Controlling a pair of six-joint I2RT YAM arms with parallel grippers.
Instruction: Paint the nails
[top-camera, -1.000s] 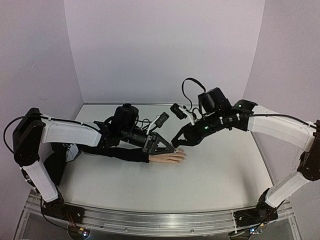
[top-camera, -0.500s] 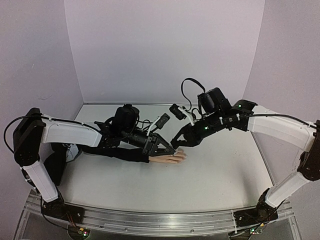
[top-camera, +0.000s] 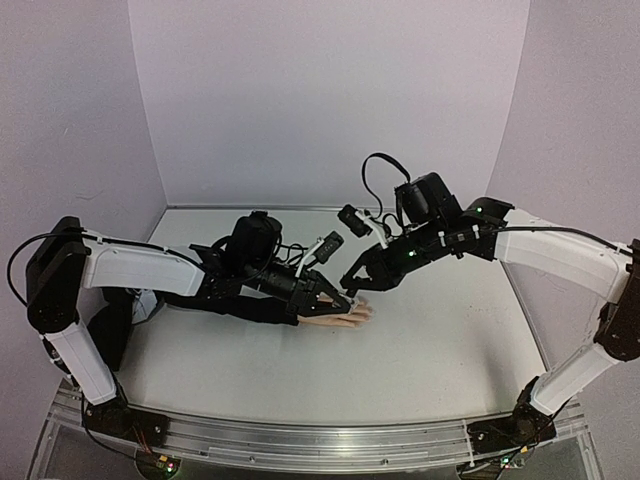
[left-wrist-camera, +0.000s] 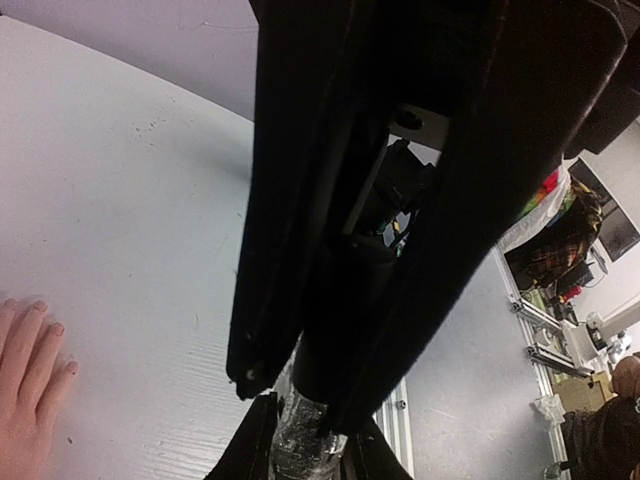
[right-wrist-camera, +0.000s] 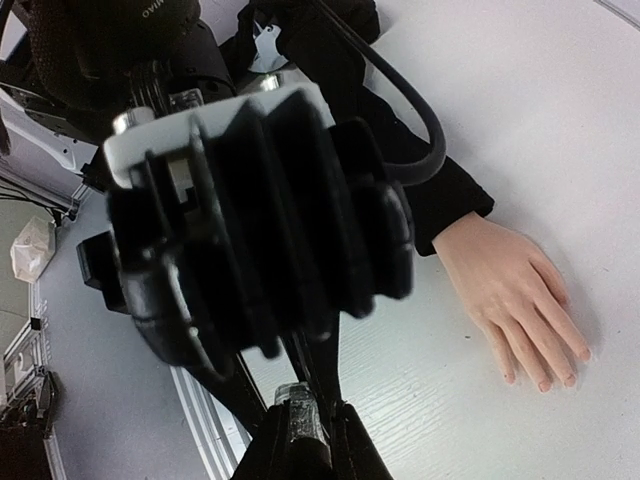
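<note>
Left tool (top-camera: 344, 298) is pinched on a wrapped piece (left-wrist-camera: 300, 440), right tool (top-camera: 351, 287) on a small piece (right-wrist-camera: 300, 418), both just above the hand (top-camera: 335, 316) lying flat on the table (top-camera: 430, 350), whose nails (right-wrist-camera: 545, 384) look bare (hard to be sure), so painting seems wholly left to do.

Top cam: scene evenly lit by soft diffuse light, src not seen. Lavender cast on walls (top-camera: 300, 100), no glare. Only faint shadows are thrown on table (top-camera: 430, 350) under the arms and mannequin hand (top-camera: 342, 316). Barrel distortion noted at edges, wall corners bowed.
Left wrist cam: black arm hardware (left-wrist-camera: 400, 200) close to lens is underexposed, detail crushed, edges soft. Tabletop rendered light grey, not blown out.
Right wrist cam: foreground bellows (right-wrist-camera: 270, 230) blurred, out of focus. Hand is sharp, soft shadow seen beside it.
</note>
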